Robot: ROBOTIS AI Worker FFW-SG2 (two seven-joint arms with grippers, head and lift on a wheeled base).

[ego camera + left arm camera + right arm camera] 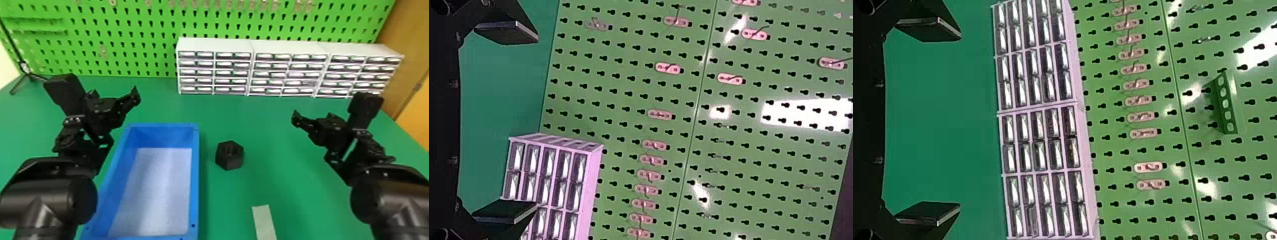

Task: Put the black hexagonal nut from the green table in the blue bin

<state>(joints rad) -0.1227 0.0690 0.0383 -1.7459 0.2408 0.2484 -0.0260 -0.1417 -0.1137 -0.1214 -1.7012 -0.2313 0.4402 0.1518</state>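
2 black arms (pixel 48 198) lie nearest in the head view, left gripper (pixel 114 92) and right gripper (pixel 313 114) above the green table (pixel 287 191); the black hexagonal nut (pixel 229 155) rests there (just right of the blue bin (pixel 195 178)). Left wrist view: 2 fingers (pixel 504 32) spread, drawer cabinet (pixel 592 190) beyond. Right wrist view: likewise spread, pegboard (pixel 1185 150) beyond.

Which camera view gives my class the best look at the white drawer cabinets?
The head view: it takes in almost the whole row of white drawer cabinets. The right wrist view shows a closer, sideways stretch, cut off by the picture's edges; the left wrist view shows one end, partly behind a jaw.
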